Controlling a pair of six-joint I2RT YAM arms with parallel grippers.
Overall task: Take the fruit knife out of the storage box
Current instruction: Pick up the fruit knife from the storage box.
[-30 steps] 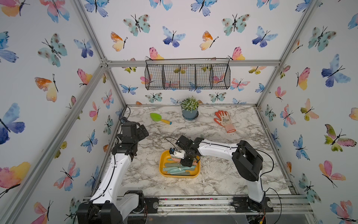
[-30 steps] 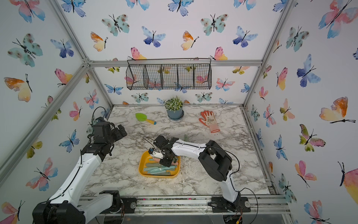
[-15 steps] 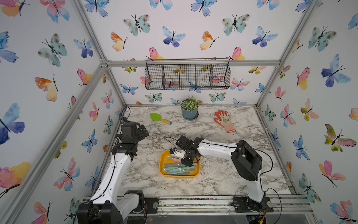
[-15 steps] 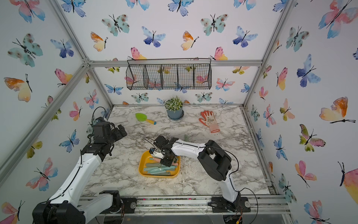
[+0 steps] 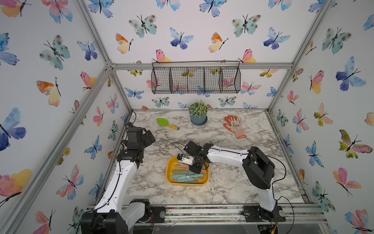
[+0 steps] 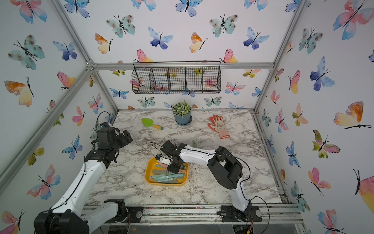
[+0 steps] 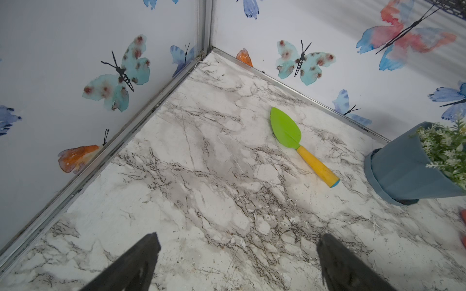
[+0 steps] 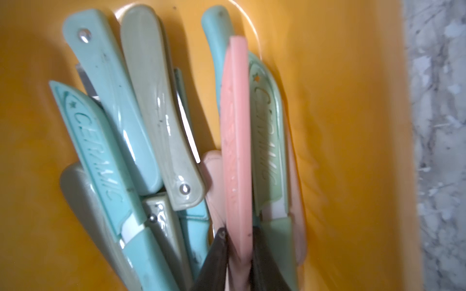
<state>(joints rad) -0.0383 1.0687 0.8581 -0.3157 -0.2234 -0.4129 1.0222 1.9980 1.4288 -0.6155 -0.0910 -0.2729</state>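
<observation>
Right gripper (image 8: 238, 235) is lowered into the yellow-orange storage box (image 5: 169, 178). Its two dark fingers are pinched on a pink fruit knife (image 8: 235, 126) that stands on edge, still inside the box among teal and green knives (image 8: 100, 131). Left gripper (image 7: 237, 241) hovers over the marble tabletop (image 7: 201, 176) – fingers spread wide, holding nothing.

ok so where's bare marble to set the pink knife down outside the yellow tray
Bare marble lies between the storage box and the front rail, and between the box and the left arm. Another strip runs from the green trowel and plant pot toward the box. Crowded: inside the box, where knives overlap around the pink knife in the right gripper.
</observation>
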